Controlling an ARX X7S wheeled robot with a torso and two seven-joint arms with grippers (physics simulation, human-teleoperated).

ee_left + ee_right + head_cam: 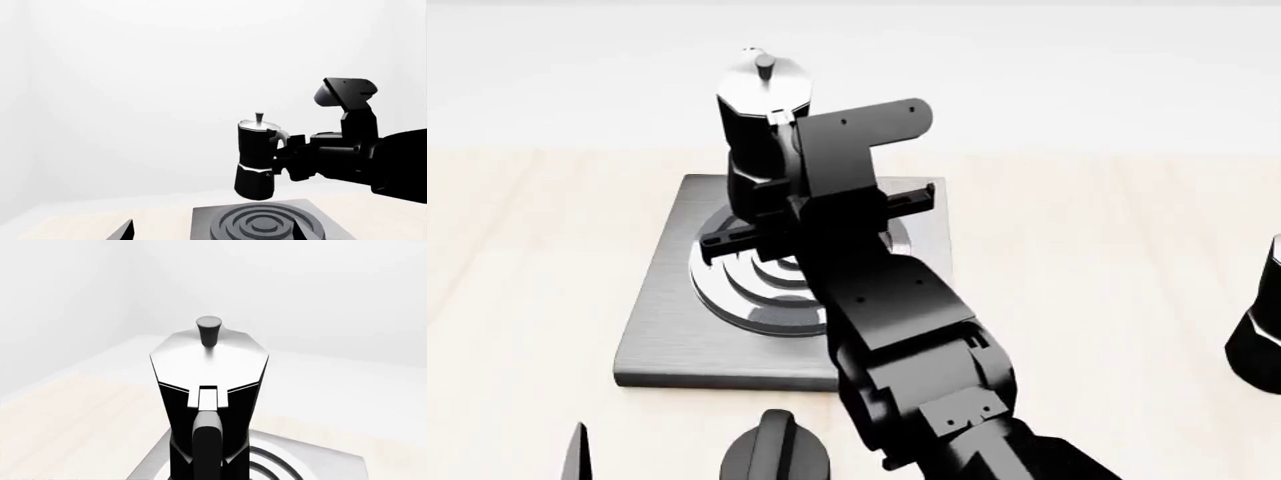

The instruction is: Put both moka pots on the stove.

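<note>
Your right gripper carries the first moka pot above the stove, jaws clamped on its curved side handle, the pot upright and clear of the metal: the left wrist view shows a gap between its faceted base and the round burner of raised rings beneath. From the head view the pot hangs over the far side of the burner rings, its silvery lid and small top knob level, so this reads as the placing step for pot one, with the lowering not yet done. The second moka pot stands on the light wooden table at the right edge of the head view, well apart from the stove and only partly in frame. Your left gripper shows only as two dark fingertips at the edge of its own wrist view, set apart with nothing between them, so it appears released. A short round black knob sits on the near side of the slab. The next move calls for a straight descent, keeping the pot vertical and leaving enough of the burner free for the second pot, then releasing only once the base rests flat
</note>
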